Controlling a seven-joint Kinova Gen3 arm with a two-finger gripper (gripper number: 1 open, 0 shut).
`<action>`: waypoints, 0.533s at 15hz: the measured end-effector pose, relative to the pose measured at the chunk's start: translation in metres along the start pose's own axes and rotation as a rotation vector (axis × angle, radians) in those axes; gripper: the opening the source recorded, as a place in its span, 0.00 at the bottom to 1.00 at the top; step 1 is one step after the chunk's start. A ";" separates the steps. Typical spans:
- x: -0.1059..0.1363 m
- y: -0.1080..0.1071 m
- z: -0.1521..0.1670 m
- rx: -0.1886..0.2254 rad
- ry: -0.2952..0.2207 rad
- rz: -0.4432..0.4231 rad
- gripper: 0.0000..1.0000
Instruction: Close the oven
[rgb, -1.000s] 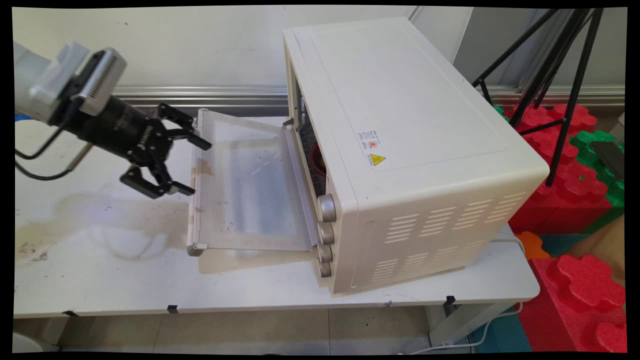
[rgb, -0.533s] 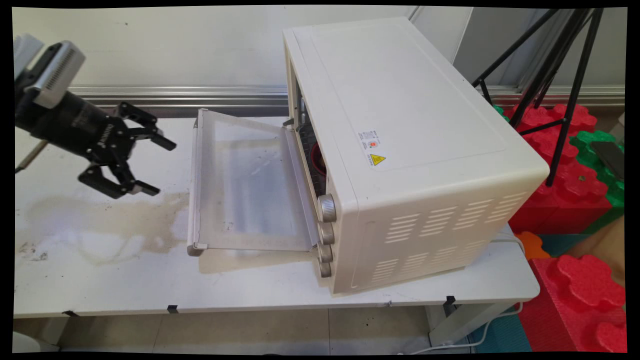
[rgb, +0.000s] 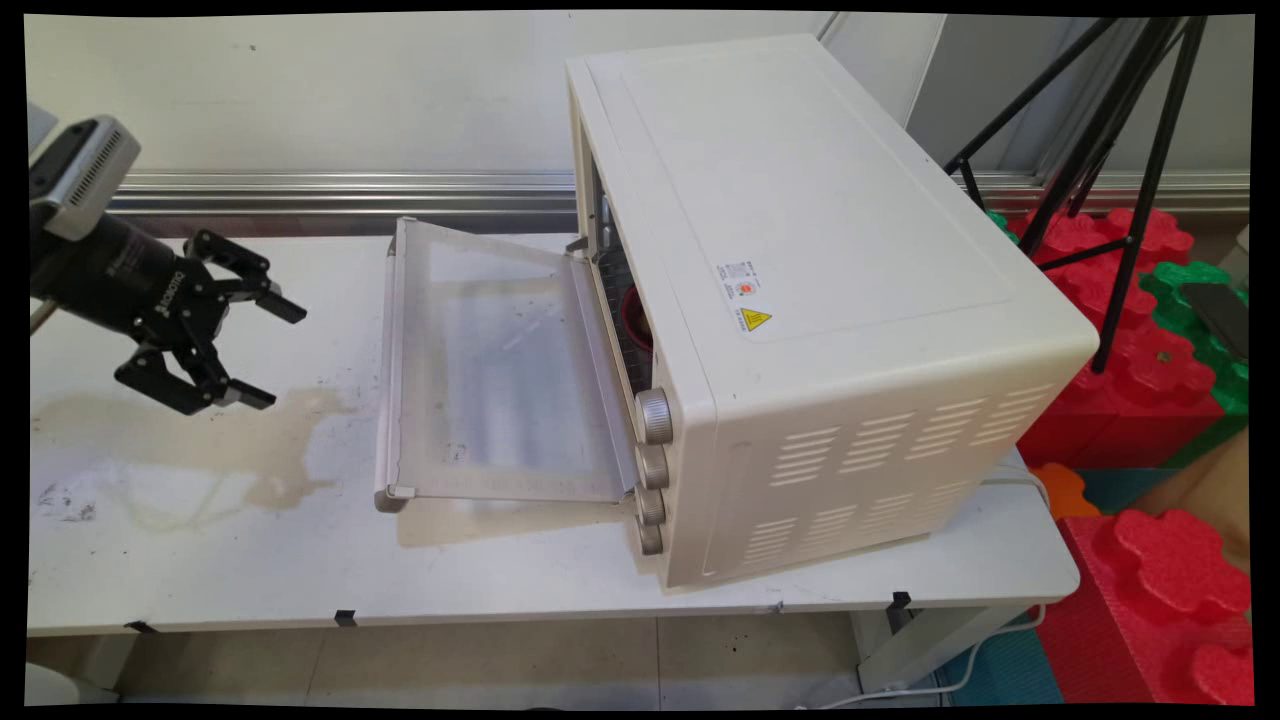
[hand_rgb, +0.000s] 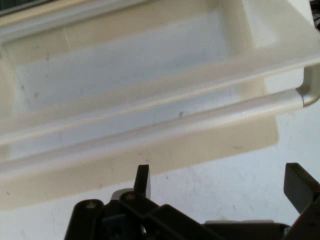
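1. While it hangs in the air over the left part of the white table, the black gripper has its two fingers spread wide apart, and nothing is between them.
2. It points to the right, at the oven door, with a clear gap of bare table between the fingertips and the door's handle bar.
3. That door is folded down flat (it sticks out to the left like a little shelf) from the big cream toaster oven.
4. In the hand view the door's long pale handle runs across the picture just above the two black fingers, and nothing touches it.
5. Something red sits inside the oven, but I cannot tell what it is.
6. Four round knobs run down the oven's front edge.
7. The arm's brownish shadow is on the table under the gripper.
8. Red and green foam blocks and a black tripod are on the right, behind the oven.
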 end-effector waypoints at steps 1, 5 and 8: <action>-0.003 0.000 0.002 -0.002 -0.004 -0.007 1.00; -0.023 -0.003 0.023 -0.016 -0.019 -0.058 1.00; -0.033 -0.006 0.043 -0.025 -0.016 -0.087 1.00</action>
